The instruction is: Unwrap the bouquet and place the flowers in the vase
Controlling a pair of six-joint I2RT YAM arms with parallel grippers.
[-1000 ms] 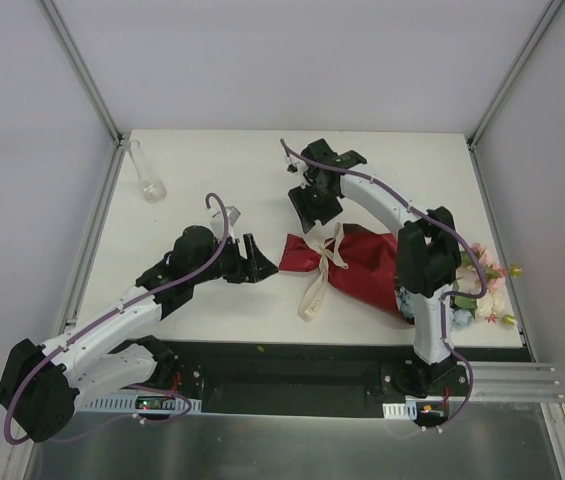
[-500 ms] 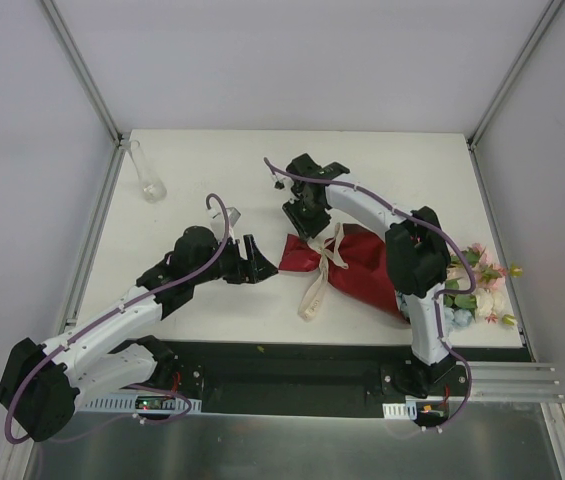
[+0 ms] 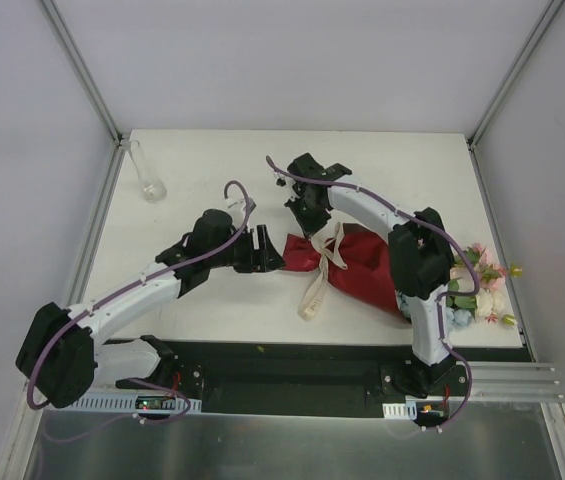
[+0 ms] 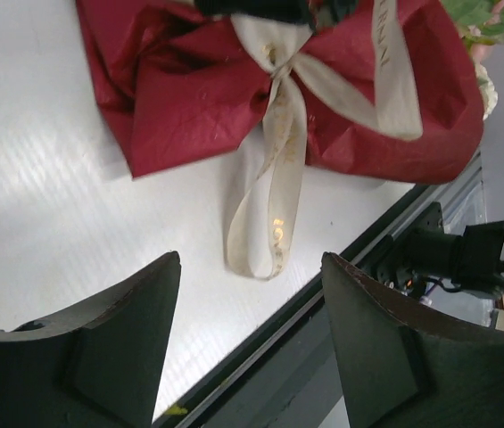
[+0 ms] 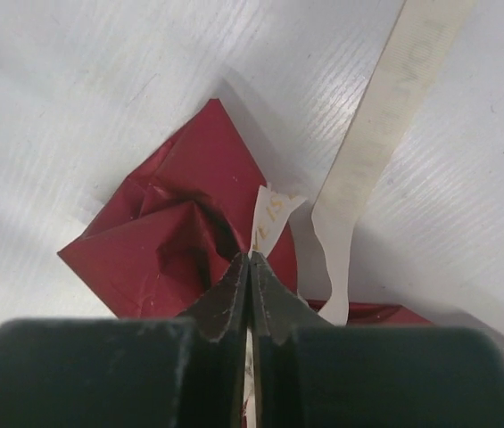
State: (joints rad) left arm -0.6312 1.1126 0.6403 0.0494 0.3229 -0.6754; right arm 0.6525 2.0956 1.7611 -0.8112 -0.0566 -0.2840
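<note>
right gripper (image 5: 250, 259) is clenched flat, its fingers pressed together on a short tail of the cream ribbon (image 5: 268, 214) right at the knot, over the narrow folded end of the bouquet (image 3: 362, 262). the task looks to be at its very start: this pinch reads as the first pull on the bow. nothing is undone yet. the ribbon is knotted round the neck of the bundle with one long loop trailing toward the near edge, the dark red paper (image 4: 189, 98) is wrapped in creased folds, and no stem is free.

the bouquet lies on its side at the middle-right of the table (image 3: 212, 160), with its pointed end toward the centre. the flowers (image 3: 482, 290), pink, cream and pale blue with green leaves, spill out at the right edge, partly hidden behind the right arm.

left gripper (image 4: 250, 267) hovers just beside the pointed end with jaws spread, holding nothing. the vase (image 3: 148, 176) stands upright and empty at the far left corner, well apart from everything. untying, opening the paper and moving the stems across are all left to do.
</note>
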